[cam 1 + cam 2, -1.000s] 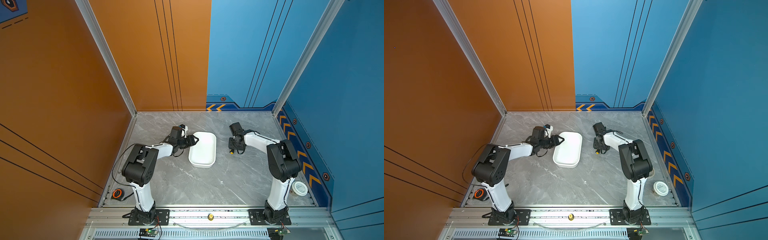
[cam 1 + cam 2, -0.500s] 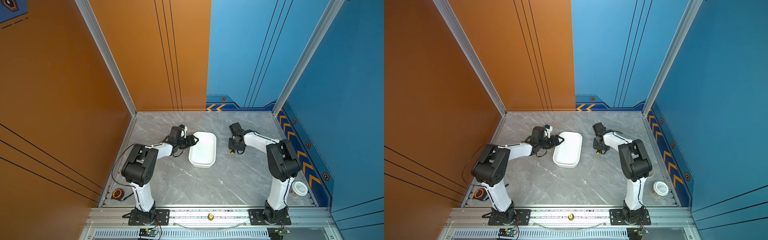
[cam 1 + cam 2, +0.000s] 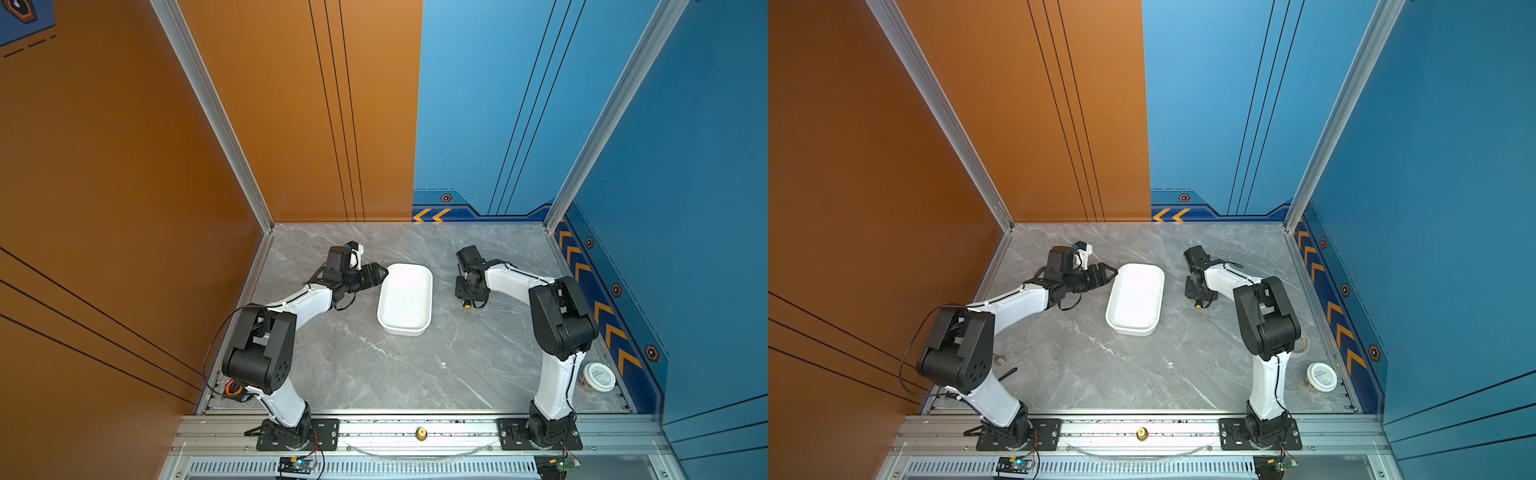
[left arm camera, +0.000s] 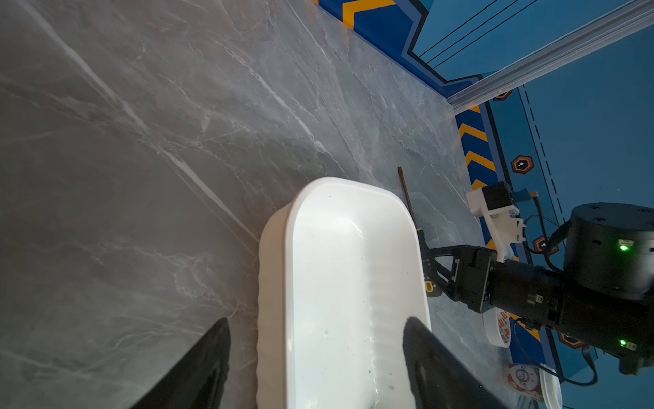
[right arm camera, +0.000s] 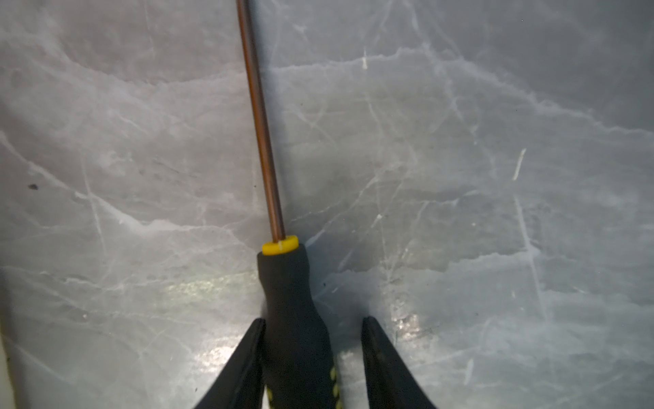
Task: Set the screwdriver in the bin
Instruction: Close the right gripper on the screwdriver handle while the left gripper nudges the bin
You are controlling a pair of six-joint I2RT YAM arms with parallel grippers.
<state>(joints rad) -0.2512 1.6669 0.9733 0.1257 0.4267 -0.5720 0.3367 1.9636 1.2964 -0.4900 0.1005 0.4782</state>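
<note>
right fingers [image 5: 244,361] part-open around screwdriver [image 5: 293,304]

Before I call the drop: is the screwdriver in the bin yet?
No, the screwdriver lies on the table beside the bin, its handle between the open jaws of the right gripper.

No word or number reads clearly here: the round white tub [image 3: 599,376] carries dark print on its lid, too small to make out. The red-printed label [image 4: 523,378] in the left wrist view is blurred. Yellow chevrons [image 3: 432,215] and hexagon badges [image 3: 446,198] mark the blue wall band.
</note>
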